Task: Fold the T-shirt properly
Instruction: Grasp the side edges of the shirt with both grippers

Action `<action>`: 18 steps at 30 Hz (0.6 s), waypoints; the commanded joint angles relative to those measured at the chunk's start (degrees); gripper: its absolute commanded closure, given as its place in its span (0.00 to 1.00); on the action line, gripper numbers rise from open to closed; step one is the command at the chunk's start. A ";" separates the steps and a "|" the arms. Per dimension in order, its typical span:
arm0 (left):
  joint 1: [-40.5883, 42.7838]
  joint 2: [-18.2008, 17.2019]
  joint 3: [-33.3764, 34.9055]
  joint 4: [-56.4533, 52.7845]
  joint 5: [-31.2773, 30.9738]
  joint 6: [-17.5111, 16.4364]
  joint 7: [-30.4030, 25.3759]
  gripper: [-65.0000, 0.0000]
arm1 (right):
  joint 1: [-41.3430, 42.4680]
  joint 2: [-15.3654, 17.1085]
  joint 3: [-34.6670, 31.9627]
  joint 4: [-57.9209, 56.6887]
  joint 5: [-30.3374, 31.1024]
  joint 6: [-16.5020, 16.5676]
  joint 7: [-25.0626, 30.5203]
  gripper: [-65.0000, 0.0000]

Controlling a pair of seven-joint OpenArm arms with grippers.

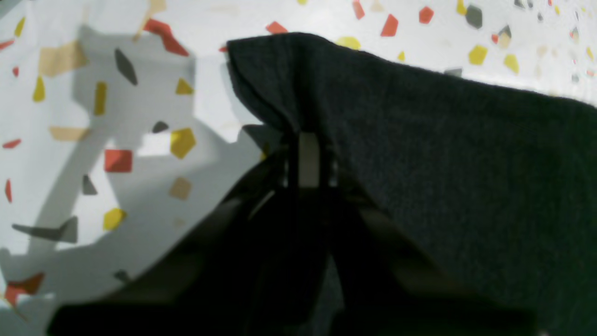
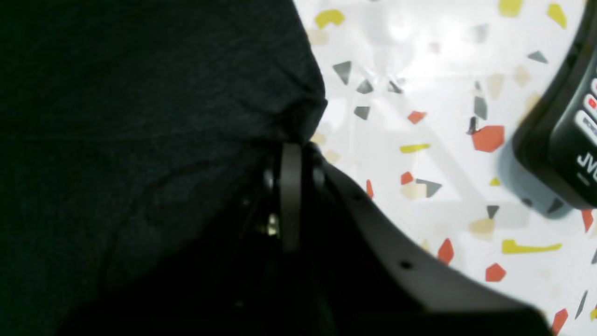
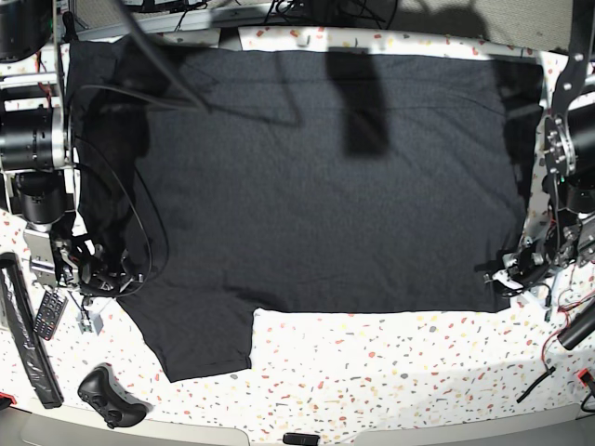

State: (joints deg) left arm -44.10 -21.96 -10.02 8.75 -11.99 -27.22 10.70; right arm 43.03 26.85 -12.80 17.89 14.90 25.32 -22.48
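T-shirt [image 3: 316,177] spread across table [image 3: 390,372], remote [image 3: 48,314] at left edge

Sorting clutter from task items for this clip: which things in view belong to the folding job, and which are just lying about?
Part of the job:
- T-shirt, black, spread over the table
- left tool, shut on the shirt's edge
- right tool, shut on the shirt's edge

Lying about:
- remote control, by the table's edge
- game controller
- speckled table
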 commanded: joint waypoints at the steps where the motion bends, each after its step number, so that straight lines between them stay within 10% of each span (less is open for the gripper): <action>1: -1.42 -0.72 0.00 0.59 -1.31 0.22 -0.07 1.00 | 0.74 0.59 -0.02 0.11 -1.18 -0.72 -1.11 1.00; 18: 6.27 -0.79 -0.07 20.44 -3.63 0.24 6.27 1.00 | -5.33 1.49 0.09 21.75 -1.40 6.38 -2.75 1.00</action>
State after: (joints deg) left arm -36.07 -21.91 -9.98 28.84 -14.81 -26.57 18.00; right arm 36.14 27.46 -12.95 39.20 13.23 31.57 -25.89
